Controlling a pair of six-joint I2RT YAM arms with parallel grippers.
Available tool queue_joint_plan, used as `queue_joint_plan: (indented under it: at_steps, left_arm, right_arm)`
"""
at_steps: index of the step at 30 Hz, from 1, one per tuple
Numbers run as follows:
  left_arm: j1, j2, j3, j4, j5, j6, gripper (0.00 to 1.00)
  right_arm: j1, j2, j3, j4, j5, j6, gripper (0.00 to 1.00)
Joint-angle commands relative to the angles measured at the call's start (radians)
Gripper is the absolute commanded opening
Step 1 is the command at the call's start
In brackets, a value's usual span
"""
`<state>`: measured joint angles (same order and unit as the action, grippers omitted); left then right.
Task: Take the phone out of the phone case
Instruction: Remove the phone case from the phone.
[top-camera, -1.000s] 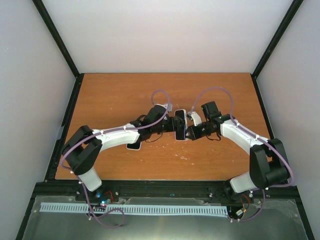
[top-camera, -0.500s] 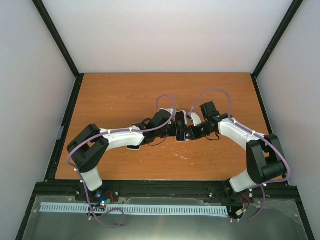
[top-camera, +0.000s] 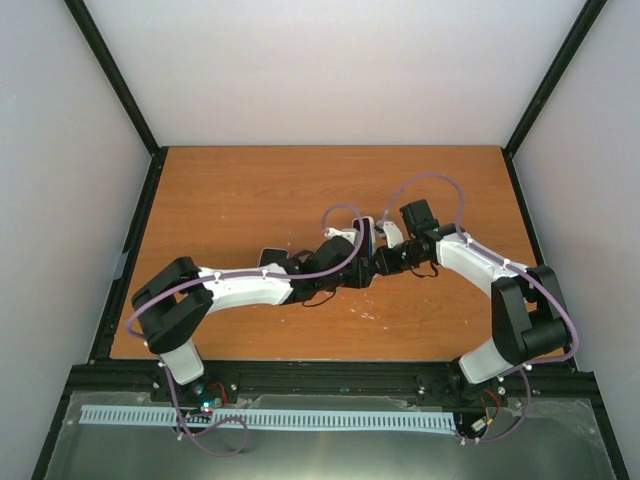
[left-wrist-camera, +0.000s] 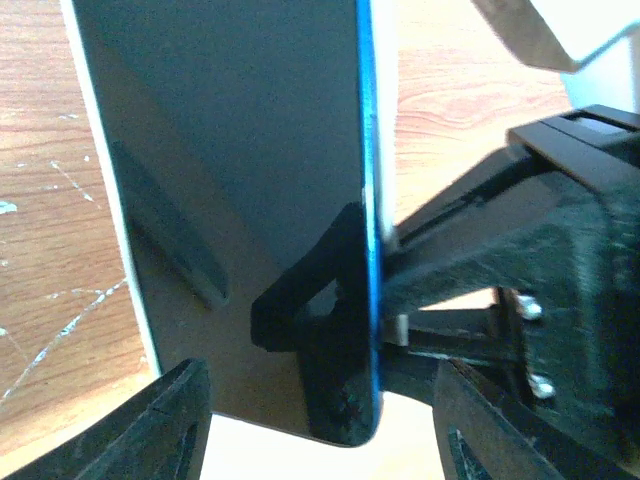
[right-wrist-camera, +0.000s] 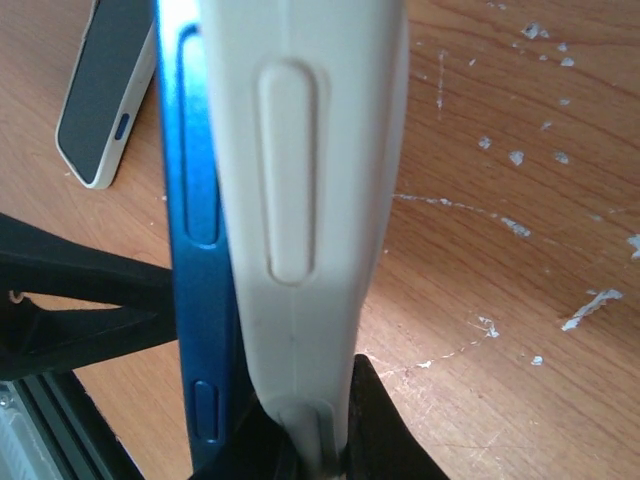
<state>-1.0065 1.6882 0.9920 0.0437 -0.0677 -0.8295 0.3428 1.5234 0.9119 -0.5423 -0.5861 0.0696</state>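
Note:
The phone (top-camera: 366, 238), with a dark screen and a blue rim, is held above the table's middle between my two grippers. In the right wrist view its blue edge (right-wrist-camera: 195, 200) has separated from the white case (right-wrist-camera: 300, 150). My right gripper (right-wrist-camera: 320, 440) is shut on the case's lower edge. It also shows in the top view (top-camera: 381, 261). In the left wrist view the screen (left-wrist-camera: 230, 150) takes up the middle left of the frame. My left gripper (left-wrist-camera: 320, 400) is open, a finger on each side of the phone's end, the right finger clear of the blue rim. It also shows in the top view (top-camera: 357, 270).
A second phone in a white case (right-wrist-camera: 105, 100) lies flat on the wooden table (top-camera: 230, 200), to the left under my left arm. Black frame posts and pale walls enclose the table.
My left arm has stretched to the right and its gripper has closed in on the phone. The right gripper has kept hold of the phone and barely moved.

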Motion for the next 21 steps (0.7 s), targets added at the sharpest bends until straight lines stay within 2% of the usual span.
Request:
queue_joint_plan:
  at_steps: [1, 5, 15, 21]
  left_arm:
    - [-0.008, 0.048, 0.057, -0.019, -0.013, 0.030, 0.61]
    - [-0.008, 0.057, 0.061, -0.030, -0.051, 0.038, 0.60]
    - [-0.008, 0.187, 0.187, -0.139, -0.167, 0.046, 0.62]
    - [-0.025, 0.257, 0.293, -0.236, -0.299, 0.091, 0.57]
  right_arm:
    - [-0.007, -0.023, 0.035, 0.035, -0.002, 0.007, 0.03]
    - [-0.007, -0.026, 0.037, 0.033, -0.014, 0.007, 0.03]
    - [-0.007, -0.034, 0.033, 0.035, -0.030, 0.031, 0.03]
    - [-0.007, -0.020, 0.051, 0.008, -0.076, 0.078, 0.03]
